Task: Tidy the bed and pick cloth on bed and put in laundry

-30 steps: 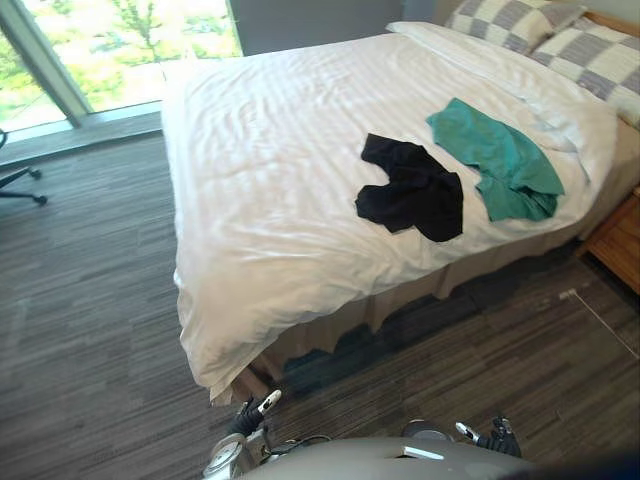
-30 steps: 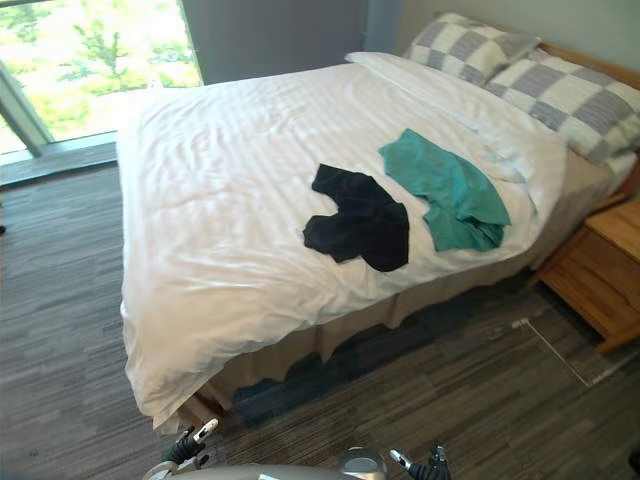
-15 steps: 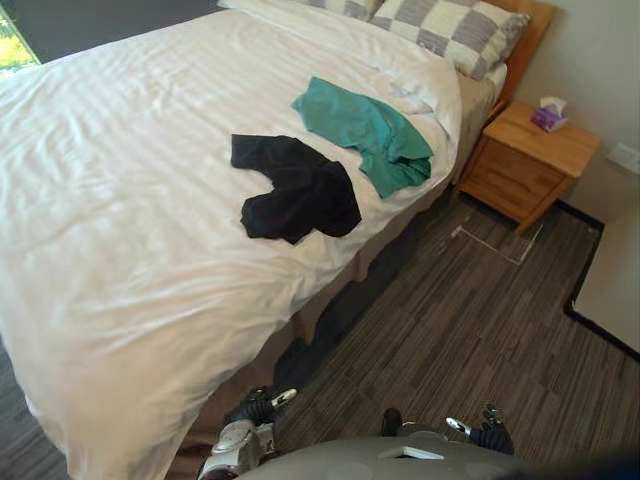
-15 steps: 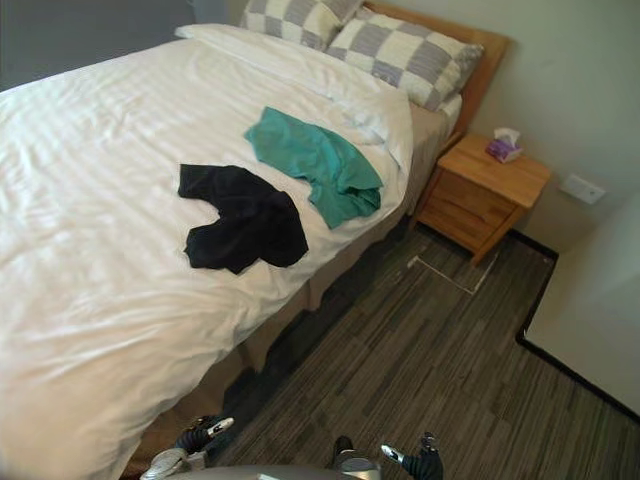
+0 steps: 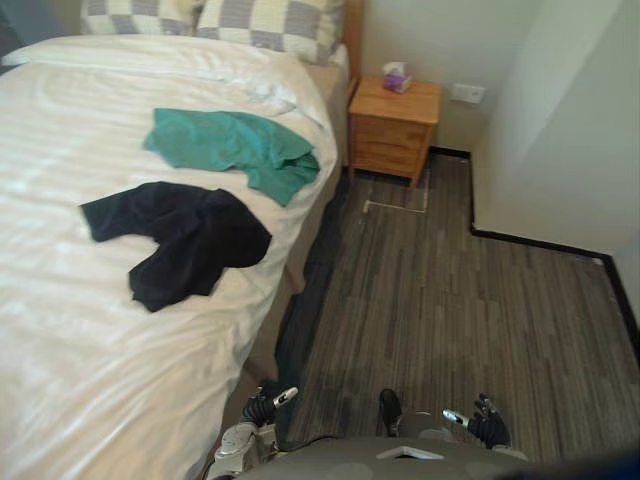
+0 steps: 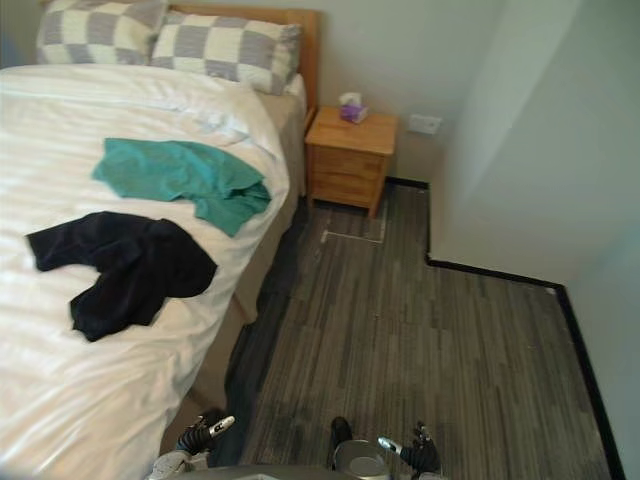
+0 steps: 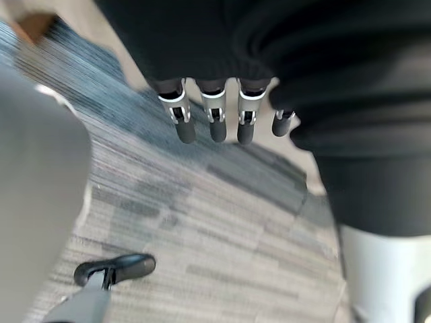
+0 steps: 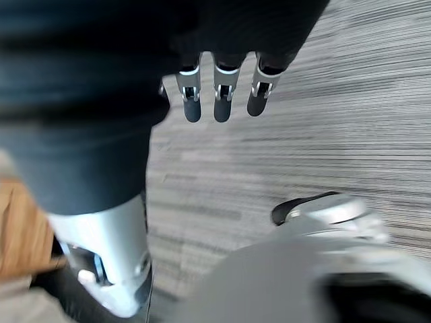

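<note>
Uncleared bed (image 5: 60,340); left hand (image 7: 212,114) and right hand (image 8: 222,94) hang straight-fingered, empty.
The black cloth (image 5: 180,240) near its side edge looks best gathered first.

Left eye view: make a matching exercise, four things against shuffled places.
1. black crumpled garment
2. teal crumpled garment
3. light wooden bedside cabinet
4. grey-and-cream checked pillows

A. at the head of the white-covered bed
B. on the dark striped floor beside the bed
C. on the bed, nearer the pillows
D. on the bed, nearer the robot

Pairs: 1-D, 2-C, 3-B, 4-A
</note>
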Tool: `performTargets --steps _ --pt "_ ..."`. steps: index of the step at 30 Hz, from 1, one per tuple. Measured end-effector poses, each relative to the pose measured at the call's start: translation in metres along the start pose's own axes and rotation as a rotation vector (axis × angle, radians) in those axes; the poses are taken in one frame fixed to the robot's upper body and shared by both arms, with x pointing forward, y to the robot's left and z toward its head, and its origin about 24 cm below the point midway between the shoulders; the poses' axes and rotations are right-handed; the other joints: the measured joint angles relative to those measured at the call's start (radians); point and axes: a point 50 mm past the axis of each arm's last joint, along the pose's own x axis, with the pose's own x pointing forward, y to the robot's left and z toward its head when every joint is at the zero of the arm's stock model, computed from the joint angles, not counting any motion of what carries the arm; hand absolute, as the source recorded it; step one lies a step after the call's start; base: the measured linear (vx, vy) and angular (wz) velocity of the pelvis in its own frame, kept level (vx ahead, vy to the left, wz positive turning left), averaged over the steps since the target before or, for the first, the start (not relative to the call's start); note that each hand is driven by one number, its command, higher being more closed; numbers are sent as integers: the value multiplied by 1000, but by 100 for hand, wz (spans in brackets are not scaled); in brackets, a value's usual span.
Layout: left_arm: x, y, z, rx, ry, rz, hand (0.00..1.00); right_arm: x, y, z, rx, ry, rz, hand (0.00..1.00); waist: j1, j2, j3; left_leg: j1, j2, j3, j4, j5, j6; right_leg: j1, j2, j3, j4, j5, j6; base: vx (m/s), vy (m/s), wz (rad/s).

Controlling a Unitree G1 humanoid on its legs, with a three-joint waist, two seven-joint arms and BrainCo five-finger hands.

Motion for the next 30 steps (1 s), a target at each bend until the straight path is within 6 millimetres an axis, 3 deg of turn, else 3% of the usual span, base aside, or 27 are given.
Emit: performTargets --steps 1,2,7,9,10,11,13,16,18,19,20,22,23,25,26,30 --pt "0 -2 0 -2 1 -4 0 1 -1 2 7 -6 -4 0 -11 -5 -4 3 -2 0 -16 -1 -2 -4 1 1 -13 23 16 67 40 -15" --pt "0 -3 -1 -4 7 -8 0 0 -3 1 28 -4 -12 0 -16 7 -5 10 0 4 -35 -2 -4 -6 8 2 -23 40 31 57 8 -20" --pt "-1 -5 -8 -28 60 -7 0 1 -5 6 69 -36 -23 0 -15 22 -12 51 4 24 -63 2 -12 -1 45 53 -28 57 28 38 -15 -41" --pt "-1 -6 -12 -60 81 2 0 3 -1 13 53 -65 -4 0 -16 16 -8 77 16 77 -63 2 -13 11 43 -5 -40 15 -22 -40 2 -36" --pt "-1 -11 -12 -95 78 0 0 3 -1 14 44 -72 -2 0 -22 36 -8 98 34 116 -63 11 -26 4 9 -217 16 -60 -102 -74 21 -37" --pt "-1 -12 -12 -113 73 4 0 3 -2 15 35 -74 0 0 -19 46 -4 104 40 127 -59 16 -29 -8 -6 -285 59 -80 -117 -73 17 -67" --pt "-3 0 -11 -122 55 38 0 3 7 15 -8 -84 33 0 -11 -6 -13 108 25 124 -10 16 -26 -48 -43 -335 166 -69 -87 38 -67 -67" --pt "-5 7 -13 -140 58 71 0 3 12 16 -46 -89 68 0 -10 -28 -21 107 11 117 -8 48 26 -84 -44 -335 209 -95 -85 94 -93 -56" --pt "-5 8 -14 -110 66 74 0 3 10 15 -39 -79 58 0 -11 -32 -21 101 9 85 -12 52 33 -90 -40 -327 196 -85 -79 64 -52 -21" --pt "-4 4 -12 -90 64 64 0 4 9 13 -52 -58 53 0 -12 -24 -16 99 -8 25 -72 -30 13 -69 -33 -321 142 -55 -78 -22 34 5" --pt "-4 2 -11 -86 62 59 0 5 8 12 -54 -48 51 0 -12 -25 -14 93 -22 7 -116 -49 7 -61 -32 -322 117 -39 -74 -89 37 9" --pt "-3 3 -10 -85 59 64 0 6 7 11 -59 -27 45 0 -6 -22 -9 59 -42 3 -224 -50 -8 -40 -17 -328 65 -4 -60 -148 12 2" --pt "-3 4 -8 -94 55 80 0 6 6 12 -58 -25 43 0 5 -22 -8 52 -30 13 -234 -65 -51 -28 0 -326 44 17 -53 -122 26 -7" --pt "-2 4 -5 -89 51 83 0 8 9 15 -47 -33 47 0 9 -30 -12 51 -32 37 -231 -65 -45 6 -2 -325 -17 56 -40 -64 41 -4" --pt "4 6 -1 -73 93 116 0 8 -1 6 -16 37 26 0 15 10 59 70 -13 -16 -220 -68 -103 47 26 -336 -109 88 -53 0 0 0" --pt "4 6 -1 -74 92 116 0 8 -1 6 -15 37 25 0 15 8 60 69 -11 -16 -229 -68 -103 46 26 -340 -109 88 -53 0 0 0"
